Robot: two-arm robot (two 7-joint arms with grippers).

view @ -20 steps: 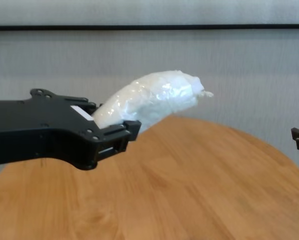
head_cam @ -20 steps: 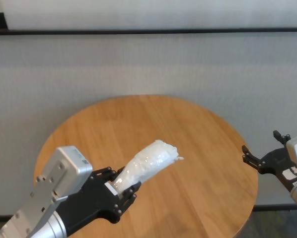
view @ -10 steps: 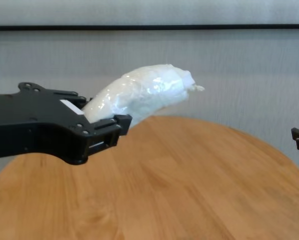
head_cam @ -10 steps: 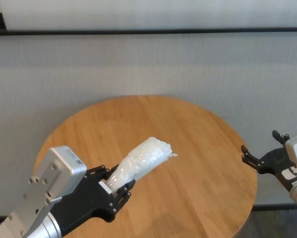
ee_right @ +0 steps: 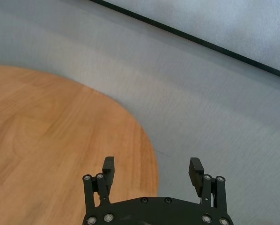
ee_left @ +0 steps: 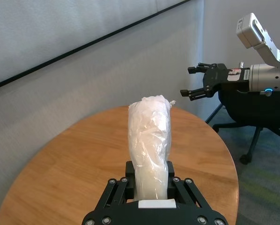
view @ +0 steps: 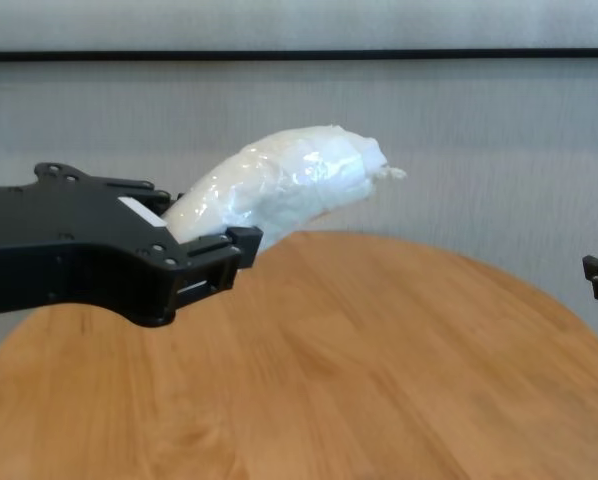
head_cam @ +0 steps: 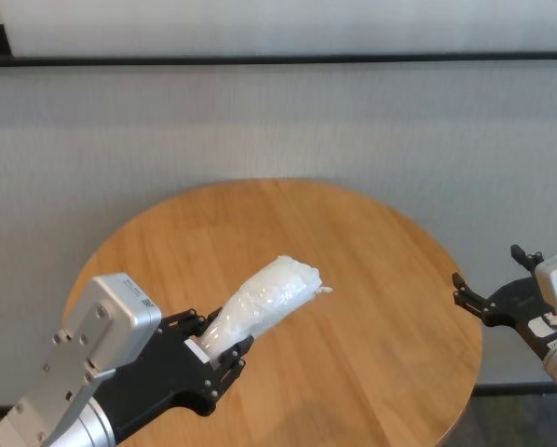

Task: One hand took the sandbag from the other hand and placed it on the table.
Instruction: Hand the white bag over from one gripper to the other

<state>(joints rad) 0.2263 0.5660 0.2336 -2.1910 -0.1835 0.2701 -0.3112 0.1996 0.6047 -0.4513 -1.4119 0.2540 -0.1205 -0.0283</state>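
Note:
My left gripper (head_cam: 221, 349), black with a broad flat body and a small white sticker, is shut on the lower end of the sandbag (head_cam: 264, 303). It holds the bag in the air above the near left part of the round wooden table (head_cam: 372, 307). The white crinkly pouch (ee_left: 151, 140) points up and away, twisted tip toward the right gripper. My right gripper (head_cam: 487, 268), with black linkage fingers, is open and empty beyond the table's right edge, well apart from the bag. It also shows in the left wrist view (ee_left: 186, 81) and in its own view (ee_right: 152, 163).
A grey wall with a dark horizontal strip (head_cam: 278, 59) stands behind the table. A black office chair base (ee_left: 252, 140) stands on the floor to the right, below the right arm. The tabletop (view: 379, 370) carries no other objects.
My left gripper has drawn the sandbag a little up and to the left, then nearly stopped. The right gripper has not moved.

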